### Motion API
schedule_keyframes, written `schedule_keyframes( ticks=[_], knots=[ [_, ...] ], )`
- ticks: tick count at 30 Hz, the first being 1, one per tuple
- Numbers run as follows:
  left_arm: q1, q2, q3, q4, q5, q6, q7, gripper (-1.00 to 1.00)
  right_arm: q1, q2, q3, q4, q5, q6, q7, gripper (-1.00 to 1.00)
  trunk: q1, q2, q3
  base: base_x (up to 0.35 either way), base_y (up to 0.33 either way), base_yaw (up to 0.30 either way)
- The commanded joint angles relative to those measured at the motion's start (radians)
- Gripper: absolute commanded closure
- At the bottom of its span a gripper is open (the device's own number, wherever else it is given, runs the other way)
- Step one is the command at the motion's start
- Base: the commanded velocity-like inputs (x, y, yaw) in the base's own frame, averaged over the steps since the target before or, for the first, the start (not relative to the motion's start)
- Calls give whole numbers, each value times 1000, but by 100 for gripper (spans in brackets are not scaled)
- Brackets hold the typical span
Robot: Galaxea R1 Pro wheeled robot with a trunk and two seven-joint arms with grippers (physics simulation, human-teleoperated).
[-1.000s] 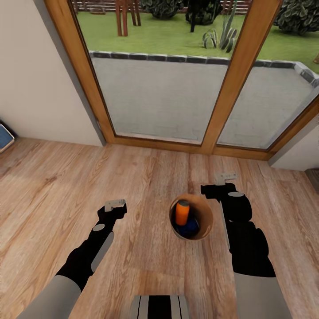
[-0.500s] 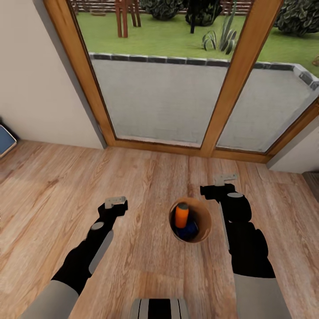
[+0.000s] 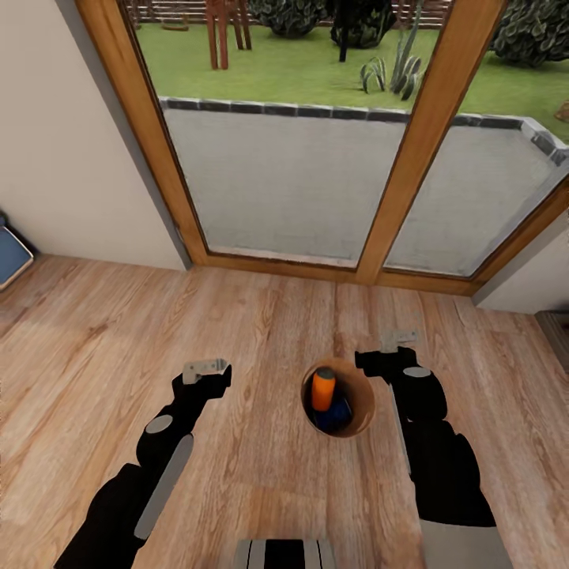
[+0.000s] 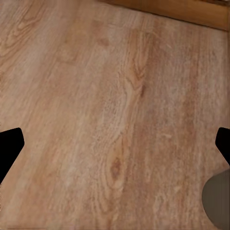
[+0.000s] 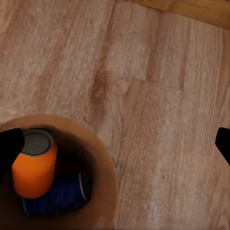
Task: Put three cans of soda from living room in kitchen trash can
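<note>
The trash can (image 3: 360,412) stands on the plank floor between my two arms, its orange-brown inside facing up. An orange soda can (image 3: 322,389) stands upright in it, leaning on a dark blue can (image 3: 340,411) that lies at the bottom. My right gripper (image 3: 399,340) hovers open just right of the bin's rim. In the right wrist view the orange can (image 5: 34,165), the blue can (image 5: 57,196) and the bin's wall (image 5: 106,191) sit below the open gripper (image 5: 115,143). My left gripper (image 3: 205,367) is open over bare floor left of the bin.
Wood-framed glass doors (image 3: 427,134) stand straight ahead, with a paved patio and lawn behind them. A white wall (image 3: 63,158) runs along the left. A blue object (image 3: 9,254) lies at the left edge. A pale grey rounded shape (image 4: 218,201) shows in the left wrist view.
The whole picture has shifted a little, so the camera moved. My left arm has drawn slightly lower and nearer in view. The bin and its cans stand as before.
</note>
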Motion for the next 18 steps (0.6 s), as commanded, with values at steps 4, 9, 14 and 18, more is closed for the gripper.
schedule_keyframes(
  ticks=[4,9,14,18],
  knots=[
    [2,0,0,-4,0,1,1,-100,89,-1,-9,0,-10,-118,2,-100,-15,28,13,0,0,0],
    [31,0,1,-4,-1,-4,3,-100,183,-3,-61,0,-61,-265,2,-100,-35,63,28,0,0,0],
    [56,10,1,-1,-36,-12,6,-100,226,-4,-88,0,-72,-316,3,-100,-54,98,44,0,0,0],
    [95,15,1,2,-112,-33,8,-100,278,-5,-104,0,-74,-394,3,-100,-69,126,56,0,0,0]
  ],
)
